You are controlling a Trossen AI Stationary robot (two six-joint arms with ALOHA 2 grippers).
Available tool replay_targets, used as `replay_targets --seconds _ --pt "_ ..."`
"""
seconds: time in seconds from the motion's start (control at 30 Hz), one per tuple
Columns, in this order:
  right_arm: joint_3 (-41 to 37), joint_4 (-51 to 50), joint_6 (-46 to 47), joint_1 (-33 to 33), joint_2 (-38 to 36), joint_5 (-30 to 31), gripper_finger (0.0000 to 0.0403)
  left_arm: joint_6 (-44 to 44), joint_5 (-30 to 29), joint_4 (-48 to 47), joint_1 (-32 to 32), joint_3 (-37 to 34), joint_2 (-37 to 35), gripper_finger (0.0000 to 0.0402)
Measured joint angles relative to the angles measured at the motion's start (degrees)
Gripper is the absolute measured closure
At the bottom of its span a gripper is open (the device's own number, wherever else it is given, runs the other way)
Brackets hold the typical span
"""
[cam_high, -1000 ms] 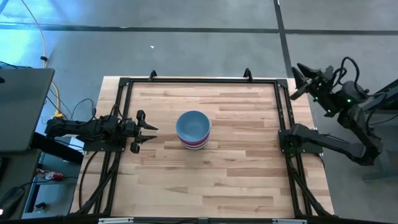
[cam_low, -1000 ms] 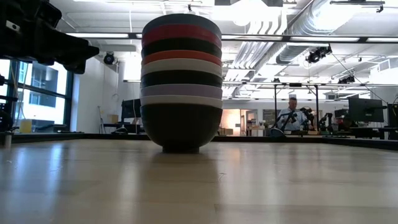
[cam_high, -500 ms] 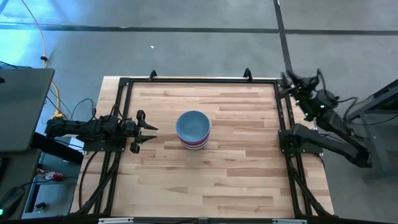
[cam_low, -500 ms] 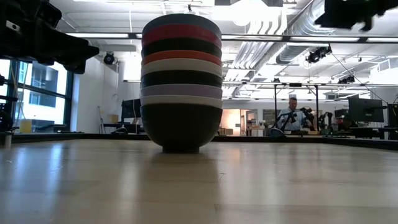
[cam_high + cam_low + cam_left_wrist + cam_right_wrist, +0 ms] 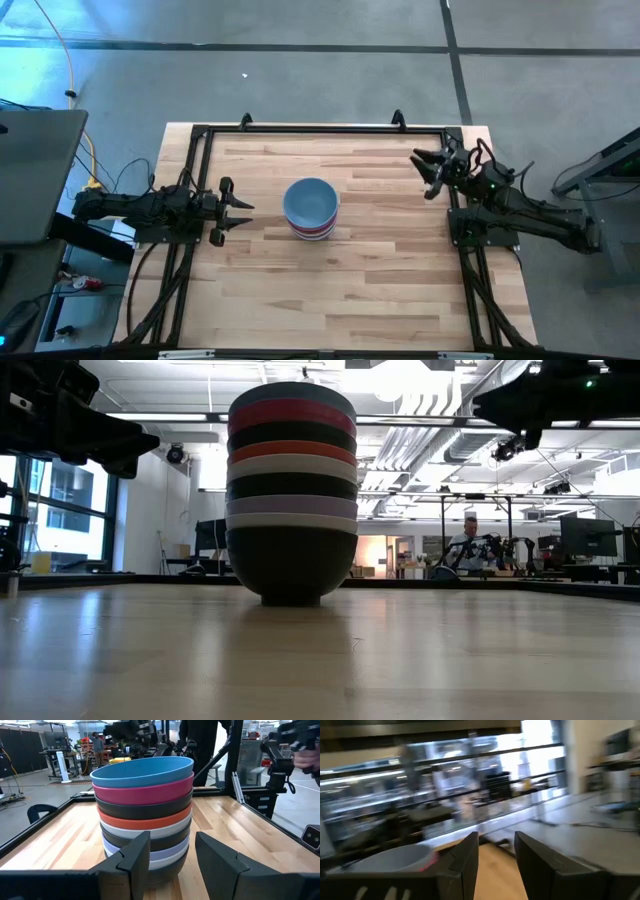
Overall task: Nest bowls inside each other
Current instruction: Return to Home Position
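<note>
Blue-topped bowls [image 5: 311,208], frame centre, look stiff, light, tippy: grip low. Left gripper [image 5: 245,213] and right gripper [image 5: 425,172] both gape, empty.

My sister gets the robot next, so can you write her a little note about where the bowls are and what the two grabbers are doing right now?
Left gripper: open, empty, at the left edge of the table, pointing at the stack.
Right gripper: open, empty, near the far right corner, well apart from the bowls.
Bowls: all nine sit nested in one upright stack mid-table, with the light blue bowl on top and a black bowl at the bottom.
Done: nesting looks finished; no loose bowl in view.
Left to do: probably just parking the arms.
</note>
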Motion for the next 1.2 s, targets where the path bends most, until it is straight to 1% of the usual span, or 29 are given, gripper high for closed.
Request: replay_targets --seconds 0.2,0.33,0.5,0.57,0.63,0.77,0.83,1.0,1.2 --pt "0.0 -0.04 2.72 7.06 2.34 -8.31 0.0284 0.0 0.01 -0.02 0.0 0.0 0.0 0.0254" --pt "0.0 -0.21 2.39 11.84 5.89 -8.95 0.0284 0.0 0.0 0.0 0.0 0.0 0.0 0.0254" --pt "0.0 -0.39 -5.12 16.12 10.67 -10.49 0.0284 0.0 0.01 -0.01 0.0 0.0 0.0 0.0254" --pt "0.0 -0.53 -9.14 17.29 11.95 -9.86 0.0284 0.0 0.01 0.0 0.0 0.0 0.0 0.0254" --pt "0.0 -0.37 -11.63 17.76 12.36 -7.1 0.0284 0.0 0.01 0.0 0.01 0.0 0.0 0.0254" --pt "0.0 -2.18 -13.52 17.72 11.29 -0.04 0.0284 0.0 0.0 0.0 0.02 0.0 0.0 0.0254" --pt "0.0 -3.31 -14.33 17.68 10.0 1.74 0.0284 0.0 0.01 0.0 0.0 0.0 0.0 0.0254" --pt "0.02 -6.2 -15.16 17.72 5.16 2.23 0.0284 0.0 0.01 0.0 0.02 0.0 0.0 0.0254" --pt "-0.25 -8.2 -15.5 17.74 0.82 0.03 0.0284 0.0 0.01 0.0 0.0 0.0 0.0 0.0254"
